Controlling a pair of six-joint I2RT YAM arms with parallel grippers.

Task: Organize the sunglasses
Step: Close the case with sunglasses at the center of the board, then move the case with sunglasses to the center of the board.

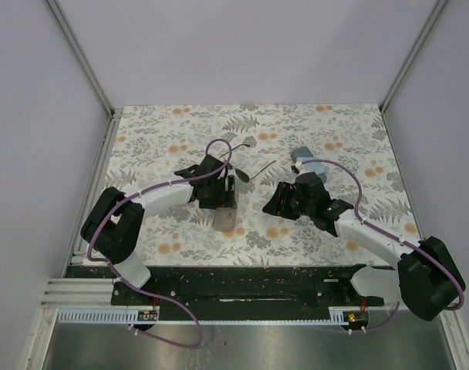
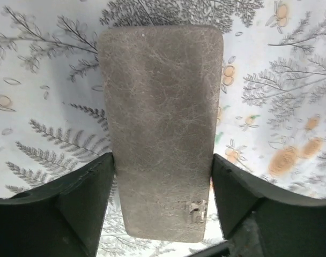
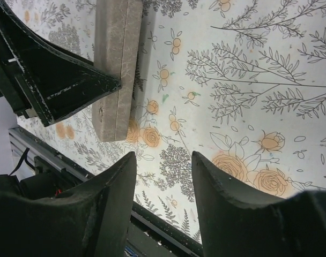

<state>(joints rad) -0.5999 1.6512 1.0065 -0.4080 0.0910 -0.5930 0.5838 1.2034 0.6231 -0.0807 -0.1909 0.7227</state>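
The thin black wire-framed sunglasses [image 1: 259,170] lie on the floral counter [image 1: 150,135] between the arms, probably light and easily bent, so better taken at the bridge; the left fingers [image 2: 82,193] are open around a beige oblong case [image 2: 163,118], the right fingers [image 3: 104,203] are spread, empty.

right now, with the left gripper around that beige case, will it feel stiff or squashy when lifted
Probably stiff: the beige case shows straight, boxy sides between the fingers of the left gripper. Its grained, leather-like skin should grip rather than slip. Held off-centre, it may tilt.
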